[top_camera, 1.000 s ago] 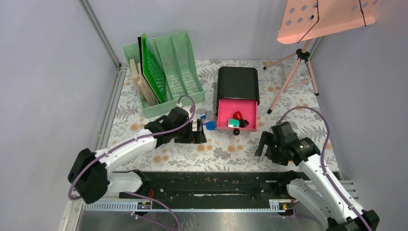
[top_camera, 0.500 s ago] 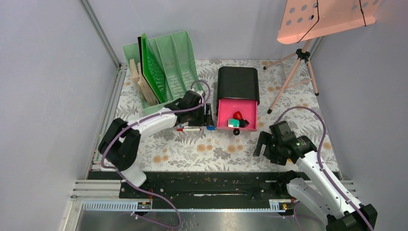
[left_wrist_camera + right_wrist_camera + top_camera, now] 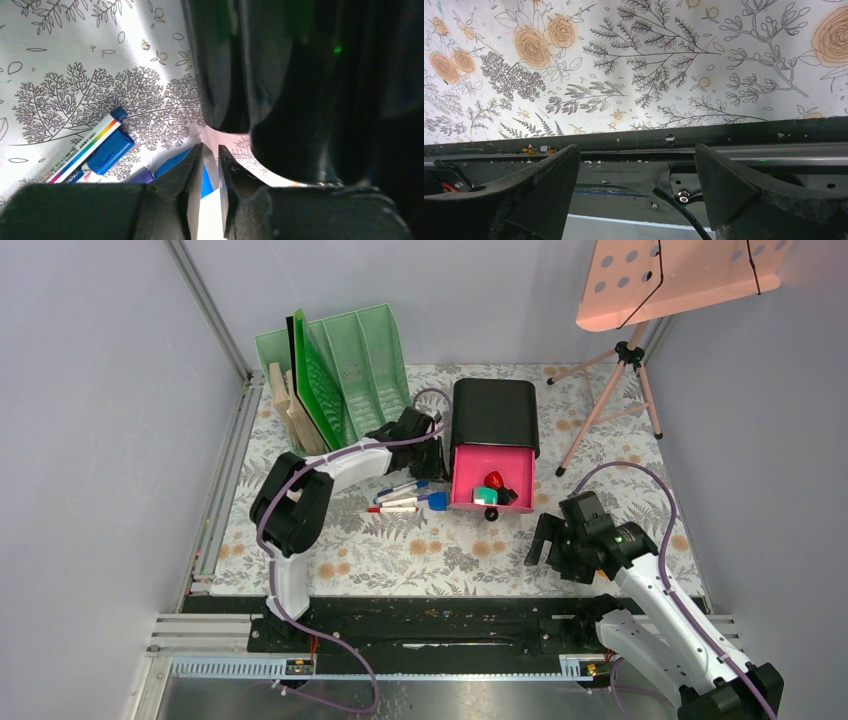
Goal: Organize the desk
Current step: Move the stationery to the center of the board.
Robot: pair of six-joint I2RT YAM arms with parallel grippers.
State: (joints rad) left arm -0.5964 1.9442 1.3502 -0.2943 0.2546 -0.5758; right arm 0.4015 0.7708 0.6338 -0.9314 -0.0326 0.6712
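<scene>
Stretched farther toward the far edge than before, the left gripper (image 3: 432,455), pressed nearly together and empty, hangs by the pink drawer (image 3: 490,480) beside markers (image 3: 400,498) loose on the desk (image 3: 450,550), likely awaiting stowing, while the right gripper (image 3: 545,540) idles spread near the near-right corner.

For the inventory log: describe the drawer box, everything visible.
The drawer box is a glossy black, round-cornered case, plastic-looking, standing on the desk near the back. Its pink drawer is pulled open toward the arms, with a dark knob in front, and holds a red item, a teal one and a black one. The left gripper sits close at its left side; contact unclear.
</scene>
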